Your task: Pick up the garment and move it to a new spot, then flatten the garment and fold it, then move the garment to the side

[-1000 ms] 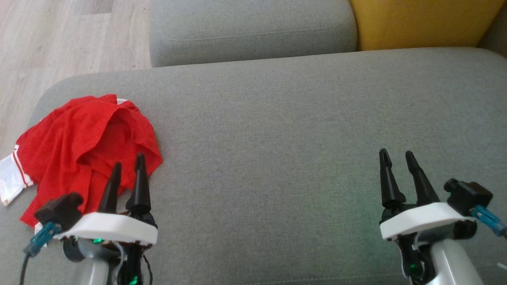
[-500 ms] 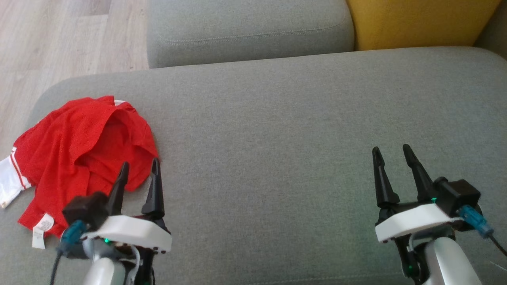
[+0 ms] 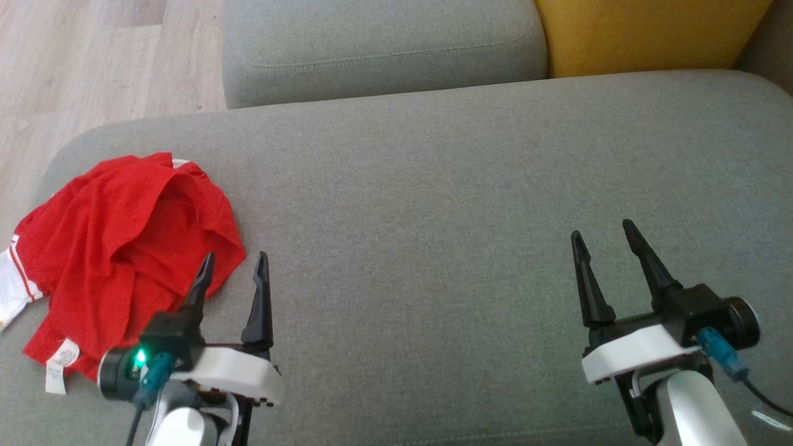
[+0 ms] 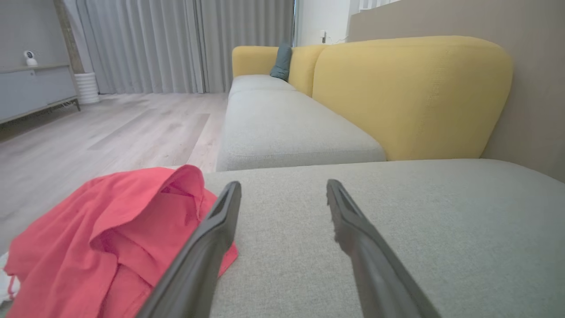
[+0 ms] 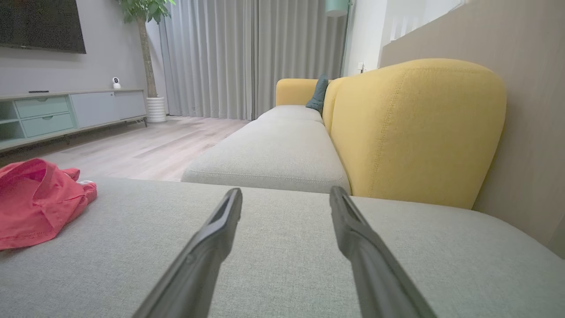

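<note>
**Op:** Living room, wooden floor (image 3: pixel 93 56). Before me is a grey sofa seat (image 3: pixel 464 173) with a yellow backrest (image 3: pixel 644 31) behind its far right corner. The garment (image 3: pixel 124 241), red with white trim, lies crumpled at the seat's left edge. A white label (image 3: pixel 59 365) shows on its near side.

**Obs:** Grippers?

**Op:** The left gripper (image 3: pixel 235 256) has its fingers spread wide with nothing between them. In my head view one finger overlaps the garment's near right hem and the other is over bare seat. I cannot tell whether it touches cloth. The right gripper (image 3: pixel 602 229) is equally wide and empty, toward the seat's near right corner, well apart from the garment.

**Obs:** Which step?

**Op:** I judge it is the first, the pick-up, and not yet done, since no cloth is gripped. Next I need to bring the left gripper leftward and down onto a raised fold and close on several layers. Then I lift and carry toward the seat's middle, where there is room to flatten. One risk is pinching a single thin layer, so the heap drags.
</note>
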`<state>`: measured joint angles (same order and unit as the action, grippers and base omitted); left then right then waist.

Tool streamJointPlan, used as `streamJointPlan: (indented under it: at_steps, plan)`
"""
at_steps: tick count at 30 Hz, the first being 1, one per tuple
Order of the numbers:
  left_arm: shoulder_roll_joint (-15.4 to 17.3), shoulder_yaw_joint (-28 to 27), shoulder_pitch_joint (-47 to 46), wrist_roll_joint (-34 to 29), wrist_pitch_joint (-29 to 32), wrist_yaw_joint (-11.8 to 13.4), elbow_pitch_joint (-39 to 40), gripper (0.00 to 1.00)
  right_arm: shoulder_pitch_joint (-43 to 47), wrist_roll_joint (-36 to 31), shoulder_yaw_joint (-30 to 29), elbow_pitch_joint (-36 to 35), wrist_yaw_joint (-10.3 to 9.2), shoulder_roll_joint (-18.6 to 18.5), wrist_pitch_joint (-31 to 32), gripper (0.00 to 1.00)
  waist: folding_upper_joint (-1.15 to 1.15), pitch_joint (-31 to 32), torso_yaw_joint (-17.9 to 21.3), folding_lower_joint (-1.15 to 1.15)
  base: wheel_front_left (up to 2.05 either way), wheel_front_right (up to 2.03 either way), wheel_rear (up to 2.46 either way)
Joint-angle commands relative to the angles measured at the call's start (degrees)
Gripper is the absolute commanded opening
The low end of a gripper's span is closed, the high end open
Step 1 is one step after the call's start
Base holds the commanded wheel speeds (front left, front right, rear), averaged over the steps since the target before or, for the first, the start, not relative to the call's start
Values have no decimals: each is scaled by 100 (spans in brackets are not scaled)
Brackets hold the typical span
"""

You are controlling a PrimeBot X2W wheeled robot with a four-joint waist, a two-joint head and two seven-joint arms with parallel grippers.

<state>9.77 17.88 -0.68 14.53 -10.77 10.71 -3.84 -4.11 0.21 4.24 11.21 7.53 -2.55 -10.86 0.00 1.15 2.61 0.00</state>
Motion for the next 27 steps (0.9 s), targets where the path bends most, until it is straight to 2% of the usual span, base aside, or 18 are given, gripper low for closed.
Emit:
streamJointPlan:
  at_steps: [1, 7, 14, 16, 20, 23, 27]
  plan:
    - [134, -97, -407, -239, -112, 104, 254, 100, -200, -264, 114, -241, -4, -26, -100, 100, 0, 6, -4, 0, 0, 0, 0]
    - [68, -89, -389, -345, -212, 233, 360, 100, -197, -401, 66, -212, -4, -28, -201, 100, 0, 22, -24, 0, 0, 0, 0]
    - [-102, -283, -266, -393, -313, 145, 432, 100, -195, -494, 59, -80, -4, -30, -303, 100, 0, 42, -47, 0, 0, 0, 0]
    - [-172, -360, -226, -449, -346, 96, 432, 100, -176, -241, 36, -5, -4, -31, -337, 100, 0, 51, -56, 0, 0, 0, 0]
    - [-376, -583, -126, -418, -413, -58, 402, 100, -202, 46, 107, 147, -4, -32, -404, 100, 0, 67, -61, 0, 0, 0, 0]
    - [-534, -794, -35, -95, -423, -289, 264, 100, -226, 382, 119, 307, -4, -33, -414, 100, 0, 82, -54, 0, 0, 0, 0]
    - [-639, -965, 1, 12, -423, -545, 50, 100, -254, 596, 91, 500, -4, -33, -414, 100, 0, 101, -45, 0, 0, 0, 0]
